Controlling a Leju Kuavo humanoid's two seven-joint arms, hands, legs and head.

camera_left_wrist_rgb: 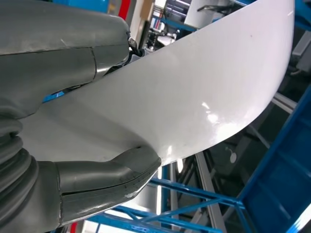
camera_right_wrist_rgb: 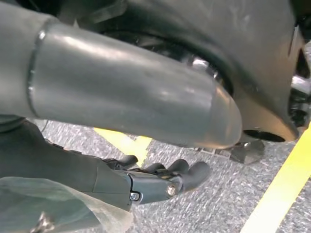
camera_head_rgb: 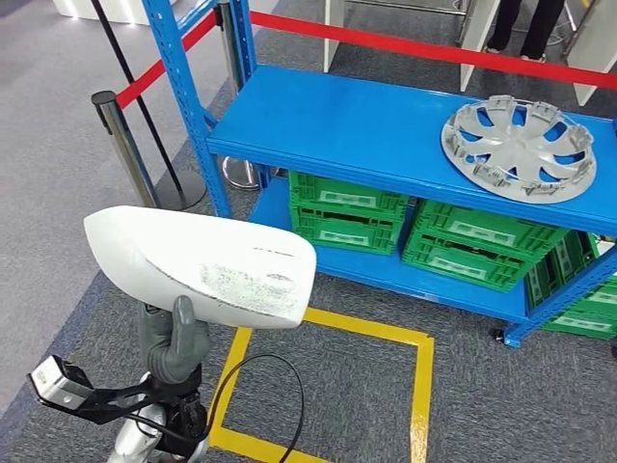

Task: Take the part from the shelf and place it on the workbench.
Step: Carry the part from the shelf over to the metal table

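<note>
The left hand (camera_head_rgb: 174,340) holds the part (camera_head_rgb: 200,265), a long white shell, up in the air at the near left, clear of the shelf (camera_head_rgb: 378,125). The part lies crosswise on top of the hand, its long axis running left to right, with a scuffed patch on its right half. In the left wrist view the thumb (camera_left_wrist_rgb: 110,179) presses one face of the part (camera_left_wrist_rgb: 190,97) and the fingers (camera_left_wrist_rgb: 62,34) close over the opposite face, so the shell is clamped between them.

The right hand (camera_right_wrist_rgb: 146,182) hangs over grey carpet (camera_right_wrist_rgb: 205,213) with yellow floor tape (camera_right_wrist_rgb: 278,194); its fingers are loosely curled and apart, with nothing in them.

On the blue shelf's top deck, far right, lies a silver hubcap (camera_head_rgb: 518,147). Green crates (camera_head_rgb: 348,210) sit on the lower deck. A yellow square (camera_head_rgb: 418,386) is taped on the floor in front.
</note>
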